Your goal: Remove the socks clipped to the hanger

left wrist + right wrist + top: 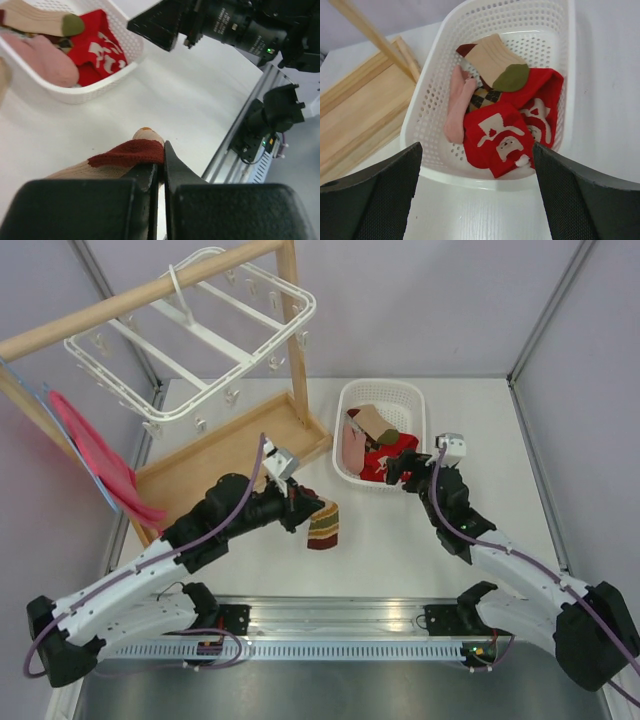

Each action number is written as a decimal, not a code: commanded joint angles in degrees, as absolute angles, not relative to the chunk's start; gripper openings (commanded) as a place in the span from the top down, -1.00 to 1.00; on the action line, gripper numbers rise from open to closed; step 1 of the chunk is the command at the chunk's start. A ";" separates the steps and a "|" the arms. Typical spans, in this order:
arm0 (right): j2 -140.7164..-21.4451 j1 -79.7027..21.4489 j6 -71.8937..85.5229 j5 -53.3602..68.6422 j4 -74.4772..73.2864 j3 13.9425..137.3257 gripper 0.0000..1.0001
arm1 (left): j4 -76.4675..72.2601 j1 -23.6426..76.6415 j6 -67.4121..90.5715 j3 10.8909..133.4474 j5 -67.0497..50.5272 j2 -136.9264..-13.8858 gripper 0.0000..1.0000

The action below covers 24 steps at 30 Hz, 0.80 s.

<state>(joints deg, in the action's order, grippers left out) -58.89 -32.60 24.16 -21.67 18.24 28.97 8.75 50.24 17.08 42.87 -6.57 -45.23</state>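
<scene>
your left gripper (pixel 310 510) is clamped shut on the dark red cuff of a striped sock (pixel 324 528). the wrist view shows the cuff pinched between the two closed fingers, and the body of the sock trails away ahead of the gripper and hangs in the air above the surface (pixel 400 540). your right gripper (pixel 402 462) is spread wide with nothing between its fingers. it hovers at the near rim of the basket (pixel 415 125), which sits just below and in front of it. inside the basket you can see a red sock (pixel 500 135) with white marks, a pink sock (pixel 455 110) to its left, and a tan sock (pixel 495 62) with a green toe lying further in. a bit of diamond check shows underneath them. the hanger (pixel 306 302) hangs from the wooden rack (pixel 220 455), well beyond and to the left of your left gripper. from above, its clips look bare, with no fabric dangling from any of them, though the smallest clips are hard to read. i judge the unclipping as good as done. what seems left is the striped sock in your left gripper, which is off the hanger but has not yet joined the others. the basket lies ahead and to the right of that gripper, well apart from it.
</scene>
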 commanded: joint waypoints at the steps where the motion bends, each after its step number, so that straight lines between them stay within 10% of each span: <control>1: -56.08 -27.87 31.63 -16.88 17.76 26.55 -0.88 | 2.82 50.45 15.03 48.86 -17.83 -52.37 0.95; 24: -34.28 -1.67 40.17 -4.75 9.06 18.81 -0.89 | 9.49 42.55 18.71 118.20 -22.25 -117.39 0.95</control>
<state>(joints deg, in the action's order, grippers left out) -35.97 -2.07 40.32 -6.85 11.27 18.76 7.81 44.77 15.92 111.70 -24.93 -112.53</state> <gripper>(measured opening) 0.943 0.033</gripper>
